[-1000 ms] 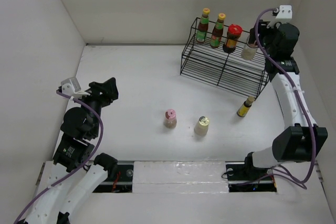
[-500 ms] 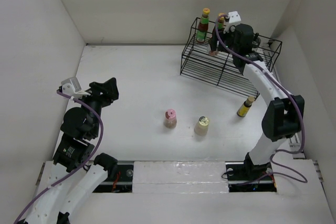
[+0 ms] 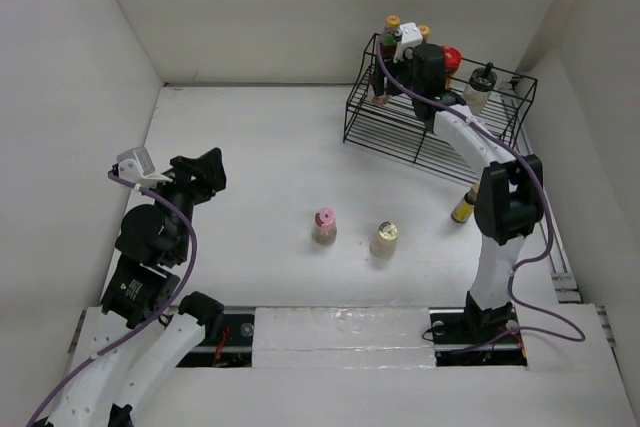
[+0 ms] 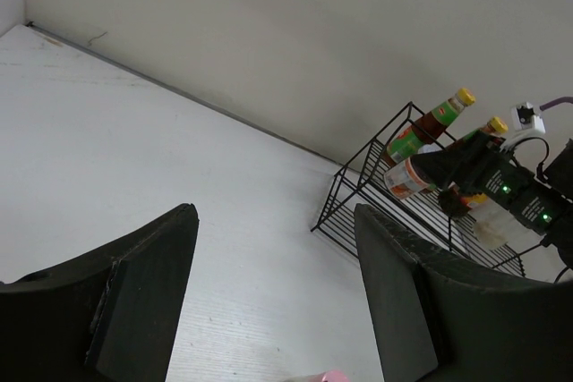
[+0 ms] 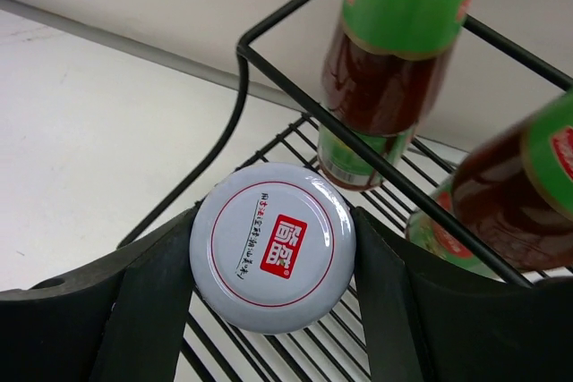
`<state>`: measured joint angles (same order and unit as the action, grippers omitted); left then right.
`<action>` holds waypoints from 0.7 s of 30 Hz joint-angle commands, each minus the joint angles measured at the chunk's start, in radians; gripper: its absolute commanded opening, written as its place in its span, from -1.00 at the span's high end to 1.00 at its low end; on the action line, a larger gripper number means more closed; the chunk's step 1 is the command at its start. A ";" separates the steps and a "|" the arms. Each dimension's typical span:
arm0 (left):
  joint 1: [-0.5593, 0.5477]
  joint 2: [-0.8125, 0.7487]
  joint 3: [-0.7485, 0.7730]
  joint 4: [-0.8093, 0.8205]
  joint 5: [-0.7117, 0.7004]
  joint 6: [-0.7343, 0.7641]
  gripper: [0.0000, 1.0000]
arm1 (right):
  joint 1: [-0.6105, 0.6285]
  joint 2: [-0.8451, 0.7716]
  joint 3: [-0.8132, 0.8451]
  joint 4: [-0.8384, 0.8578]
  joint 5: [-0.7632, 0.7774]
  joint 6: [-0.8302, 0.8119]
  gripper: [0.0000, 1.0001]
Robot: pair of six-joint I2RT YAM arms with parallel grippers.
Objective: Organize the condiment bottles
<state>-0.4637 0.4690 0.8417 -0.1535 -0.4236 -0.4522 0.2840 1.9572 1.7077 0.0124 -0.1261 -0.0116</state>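
Near the table's left edge, the left gripper (image 4: pixel 273 221) hangs empty with its jaws apart. Mid-table stand the pink-capped shaker (image 3: pixel 324 225) and cream-capped shaker (image 3: pixel 384 239). At the far right corner, over the left end of the black wire rack (image 3: pixel 420 137), the right gripper (image 5: pixel 273 221) is clamped on the white-lidded jar (image 5: pixel 271 257) across its lid. The jar is probably glass, so rigid, smooth and weighty, and is best held squarely by the lid. I cannot tell whether its base touches the wire.

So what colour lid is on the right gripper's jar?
Jar lid: white, red logo; best in right wrist view.
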 commanded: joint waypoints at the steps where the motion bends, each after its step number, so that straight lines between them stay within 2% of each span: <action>1: -0.001 -0.003 -0.007 0.046 -0.001 0.007 -0.32 | 0.018 -0.007 0.086 0.144 -0.018 -0.005 0.21; 5: -0.001 -0.003 -0.007 0.046 -0.001 0.007 -0.32 | 0.029 0.002 0.073 0.144 -0.007 0.015 -0.02; 6: -0.001 -0.003 -0.007 0.046 -0.001 0.007 -0.32 | 0.029 0.002 0.061 0.144 0.005 0.024 -0.24; 8: -0.001 -0.003 -0.007 0.046 -0.001 0.007 -0.32 | 0.029 -0.007 0.052 0.144 0.005 0.035 -0.42; 9: -0.001 -0.003 -0.007 0.046 -0.001 0.007 -0.32 | 0.029 -0.007 0.052 0.144 0.005 0.035 -0.57; 13: -0.001 0.006 -0.007 0.046 -0.001 0.007 -0.35 | 0.038 -0.096 0.015 0.144 0.005 0.035 -0.79; 16: -0.001 0.007 -0.007 0.046 -0.001 0.007 -0.37 | 0.047 -0.213 -0.037 0.144 0.026 0.013 -0.79; 19: -0.001 0.007 -0.007 0.046 0.011 0.007 -0.37 | 0.067 -0.366 -0.185 0.175 0.089 -0.010 -0.71; 21: -0.001 0.007 -0.007 0.046 0.011 0.007 -0.37 | 0.081 -0.487 -0.356 0.214 0.130 0.010 -0.16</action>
<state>-0.4637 0.4694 0.8417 -0.1535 -0.4217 -0.4519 0.3359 1.6367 1.4857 0.1249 -0.0631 -0.0063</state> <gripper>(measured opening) 0.684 0.616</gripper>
